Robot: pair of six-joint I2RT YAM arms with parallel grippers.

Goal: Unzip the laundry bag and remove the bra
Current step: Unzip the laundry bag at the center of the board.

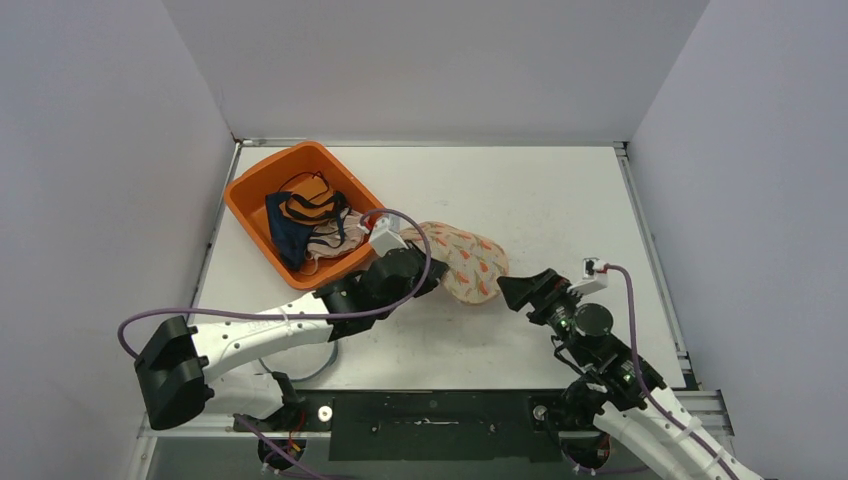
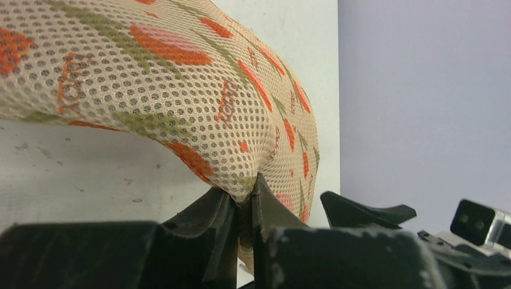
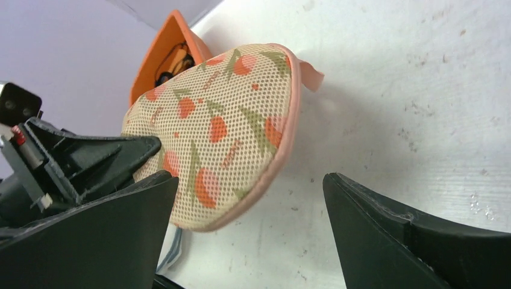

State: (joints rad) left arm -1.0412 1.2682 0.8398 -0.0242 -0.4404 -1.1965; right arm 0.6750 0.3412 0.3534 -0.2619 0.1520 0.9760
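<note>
The white counter (image 1: 560, 200) is beneath everything. The left arm (image 1: 270, 325) reaches across it, and the right arm (image 1: 600, 345) comes in from the other side. An orange tub (image 1: 250, 195) with clothes in it sits at the back left.

Just beside the tub hangs the laundry bag (image 1: 465, 262), a net bag with red flowers (or maybe cherries). It hangs between the two arms, and its long way runs from the tub toward the right arm.

The left jaws are pressed together and pinch the bag's near edge. The right jaws are spread wide with nothing in them, just off the bag's right end and pointing at it.

A small pink tab (image 3: 310, 75) sticks out from the bag's pink rim, away from the left jaws. I cannot tell if it is the zip pull. If it is, the right arm is nearer to it. The bag looks shut, and the bra cannot be seen.
</note>
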